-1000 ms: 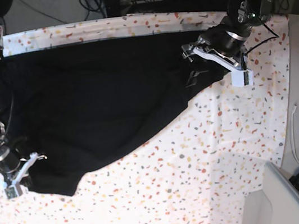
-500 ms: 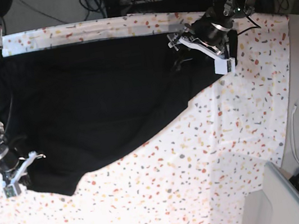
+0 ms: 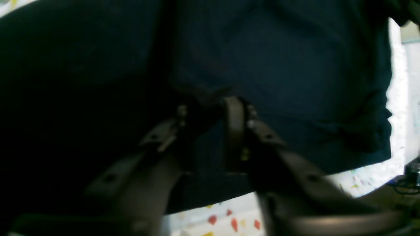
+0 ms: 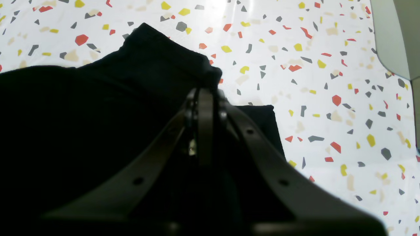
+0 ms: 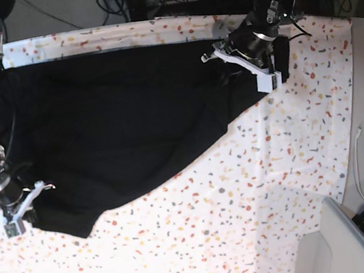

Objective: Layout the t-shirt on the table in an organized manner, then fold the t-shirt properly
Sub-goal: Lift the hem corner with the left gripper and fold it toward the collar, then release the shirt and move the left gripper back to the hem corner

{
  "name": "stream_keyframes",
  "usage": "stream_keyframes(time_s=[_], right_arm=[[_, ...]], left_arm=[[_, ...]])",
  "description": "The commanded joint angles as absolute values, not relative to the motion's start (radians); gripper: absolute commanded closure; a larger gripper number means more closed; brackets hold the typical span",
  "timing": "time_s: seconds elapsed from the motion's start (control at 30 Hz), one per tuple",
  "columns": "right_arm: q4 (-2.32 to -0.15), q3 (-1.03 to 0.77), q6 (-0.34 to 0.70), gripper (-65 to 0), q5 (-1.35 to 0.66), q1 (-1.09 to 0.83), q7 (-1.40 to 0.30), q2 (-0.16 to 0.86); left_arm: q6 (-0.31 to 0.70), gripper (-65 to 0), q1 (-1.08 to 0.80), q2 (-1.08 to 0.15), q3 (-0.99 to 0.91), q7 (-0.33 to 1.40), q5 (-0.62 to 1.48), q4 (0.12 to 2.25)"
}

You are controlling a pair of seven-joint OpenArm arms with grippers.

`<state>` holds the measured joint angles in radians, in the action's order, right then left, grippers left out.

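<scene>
Both sets of fingers gripped the t-shirt (image 5: pixel 117 119), spread unevenly across the upper part of the bench (image 5: pixel 279 183). Left gripper (image 3: pixel 210 105) pinched fabric; right gripper (image 4: pixel 203 98) was clamped on an edge. Layout appeared incomplete; folding remained.

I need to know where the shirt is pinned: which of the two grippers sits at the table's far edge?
The left gripper, on the t-shirt at the base view's upper right; the right gripper works lower left.
</scene>
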<state>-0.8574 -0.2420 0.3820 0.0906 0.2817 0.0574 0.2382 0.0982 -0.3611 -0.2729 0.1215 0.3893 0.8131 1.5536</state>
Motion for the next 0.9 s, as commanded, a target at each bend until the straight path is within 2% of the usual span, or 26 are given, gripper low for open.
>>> stream_keyframes(time_s=[0.0, 0.07, 0.23, 0.5, 0.73, 0.87], right_arm=[[-0.871, -0.246, 0.381, 0.0, 0.082, 0.309, 0.085, 0.254], [-0.871, -0.246, 0.381, 0.0, 0.082, 0.309, 0.085, 0.254], [-0.871, -0.246, 0.381, 0.0, 0.082, 0.309, 0.085, 0.255], [-0.874, -0.246, 0.381, 0.0, 0.082, 0.309, 0.085, 0.254], [-0.877, -0.246, 0.381, 0.0, 0.082, 0.298, 0.085, 0.252], [-0.878, -0.246, 0.381, 0.0, 0.081, 0.302, 0.085, 0.251]], left_arm=[[0.11, -6.1, -0.363, -0.286, 0.119, 0.367, 0.823, 1.6], [0.11, 0.0, -0.371, -0.306, 0.105, 0.367, 0.816, 1.644], [0.053, 0.0, -0.366, -0.315, 0.015, 0.367, 0.816, 1.655], [0.045, 0.0, -0.285, -0.417, 0.001, 0.367, 0.8, 1.652], [0.045, 0.0, -0.117, -0.415, 0.002, 0.369, 0.524, 1.641], [0.045, 0.0, -0.01, -0.387, 0.004, 0.369, 0.352, 1.567]])
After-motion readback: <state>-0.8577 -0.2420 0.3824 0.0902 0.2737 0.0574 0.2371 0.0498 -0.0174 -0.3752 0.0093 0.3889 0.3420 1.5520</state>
